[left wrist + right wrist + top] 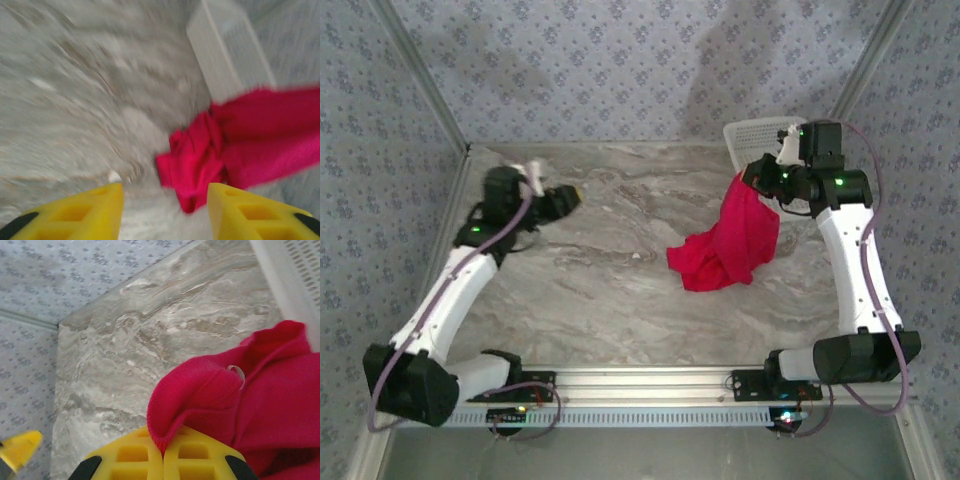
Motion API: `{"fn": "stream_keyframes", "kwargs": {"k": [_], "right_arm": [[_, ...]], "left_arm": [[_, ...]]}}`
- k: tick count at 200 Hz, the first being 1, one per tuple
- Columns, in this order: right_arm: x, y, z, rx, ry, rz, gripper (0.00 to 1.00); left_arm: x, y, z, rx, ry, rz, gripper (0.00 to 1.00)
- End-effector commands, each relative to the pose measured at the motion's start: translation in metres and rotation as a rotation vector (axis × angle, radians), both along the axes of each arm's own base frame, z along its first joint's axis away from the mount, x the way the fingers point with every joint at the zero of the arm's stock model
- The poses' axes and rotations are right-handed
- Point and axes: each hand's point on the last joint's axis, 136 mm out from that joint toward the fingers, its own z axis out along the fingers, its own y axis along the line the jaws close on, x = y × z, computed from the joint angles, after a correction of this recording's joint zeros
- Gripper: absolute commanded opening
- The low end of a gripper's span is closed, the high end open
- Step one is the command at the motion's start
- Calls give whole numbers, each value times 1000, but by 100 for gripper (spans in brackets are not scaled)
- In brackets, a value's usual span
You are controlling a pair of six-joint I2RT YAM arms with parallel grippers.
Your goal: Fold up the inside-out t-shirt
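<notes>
The red inside-out t-shirt (735, 240) hangs from my right gripper (758, 180) at the right of the table, its lower part bunched on the marble. In the right wrist view the yellow jaws are shut on a fold of the t-shirt (220, 400), the right gripper (163, 457) pinching its edge; a small white tag (239, 374) shows. My left gripper (572, 198) hovers at the left of the table, far from the cloth. Its yellow fingers (95, 212) stand apart with nothing between them, the t-shirt (210, 155) lying beyond the left gripper (165, 200).
A white mesh basket (758, 135) stands at the back right, behind the right gripper; its wall also shows as the basket (227, 50) and the basket (295, 280). Patterned walls enclose the marble table (590, 270) at the back and sides.
</notes>
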Motion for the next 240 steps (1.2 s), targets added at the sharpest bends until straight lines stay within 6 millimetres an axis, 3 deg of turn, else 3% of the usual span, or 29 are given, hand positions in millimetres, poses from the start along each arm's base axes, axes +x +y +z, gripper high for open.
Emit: {"fn": "stream_keyframes", "kwargs": {"k": [1, 33, 67, 100, 136, 154, 164, 169, 181, 193, 207, 226, 240], "right_arm": [[-2, -31, -6, -55, 7, -125, 0], [-8, -83, -23, -144, 44, -325, 0], [-6, -91, -34, -111, 69, -335, 0], [-5, -91, -34, -94, 67, -326, 0], [-1, -89, -35, -73, 71, -315, 0], [0, -89, -35, -66, 71, -314, 0], [0, -90, -36, -63, 73, -314, 0], [0, -90, -36, -63, 72, -315, 0], [-1, -91, -35, -63, 73, -319, 0], [-2, -94, -35, -73, 74, -326, 0], [-6, -102, -35, -92, 84, -345, 0], [-14, -115, -33, -102, 87, -388, 0], [-19, -122, -30, -100, 78, -413, 0]], "left_arm": [[-9, -51, -22, 99, -56, -108, 51], [-36, -135, -65, 151, 6, -284, 56], [-48, -197, -93, 203, 26, -404, 55], [-39, -226, -127, 242, 81, -431, 55], [-24, -255, -150, 239, 124, -437, 56], [-20, -261, -168, 271, 155, -445, 49], [-19, -260, -174, 290, 165, -451, 34], [-18, -259, -173, 296, 166, -454, 22], [-13, -250, -161, 300, 160, -448, 0], [-6, -232, -136, 291, 137, -422, 0], [8, -196, -95, 272, 106, -360, 0], [30, -124, -38, 215, 51, -225, 0], [43, -62, -9, 170, 20, -106, 0]]}}
